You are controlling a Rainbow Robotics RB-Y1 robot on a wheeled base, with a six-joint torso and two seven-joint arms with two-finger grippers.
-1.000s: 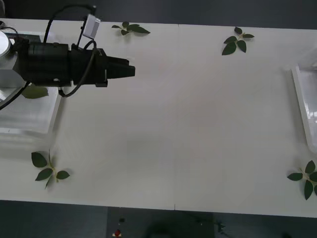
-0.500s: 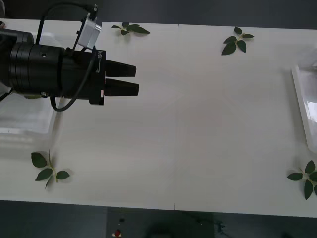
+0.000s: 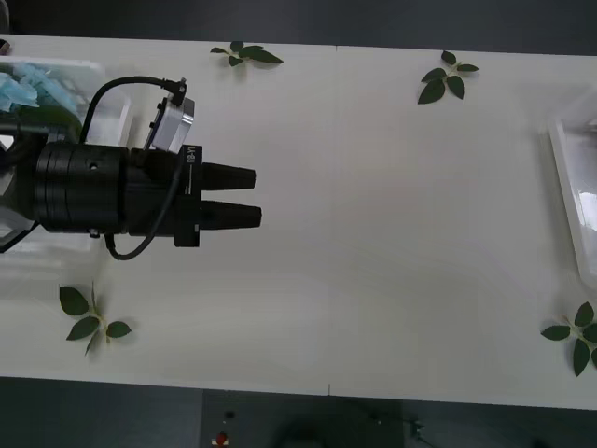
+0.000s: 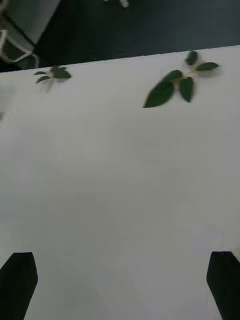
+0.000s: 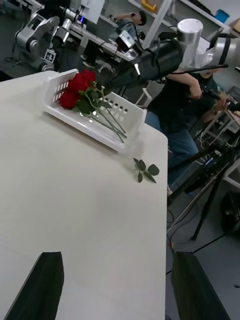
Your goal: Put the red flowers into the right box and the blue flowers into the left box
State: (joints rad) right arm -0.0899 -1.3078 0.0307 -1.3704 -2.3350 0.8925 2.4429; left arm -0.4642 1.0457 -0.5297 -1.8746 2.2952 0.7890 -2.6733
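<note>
Over the left part of the white table (image 3: 373, 243) we see the left arm stretched out level, its black barrel running left to right and its left gripper (image 3: 244, 195) pointing toward the table's middle, the two black fingers parted by a narrow gap and holding nothing. Behind that arm, at the far left corner, the left box (image 3: 103, 79) shows its white rim, and the pale-blue fluffy heads of the blue flowers (image 3: 20, 86) lie inside it, partly hidden by the arm; we cannot tell which way their stems run. From the left wrist camera we see the right box (image 5: 102, 131), a white slotted tray near the table's far edge, with the red flowers (image 5: 79, 89) bunched in it: deep-red blooms crowd one end, and the thin green stems lie along the tray's long axis toward its other end. The right arm reaches in above that tray. The right gripper (image 4: 120, 280) points toward bare table with its black fingers set wide apart and empty. Loose green leaf sprigs (image 3: 446, 77) lie scattered near the table's edges.
</note>
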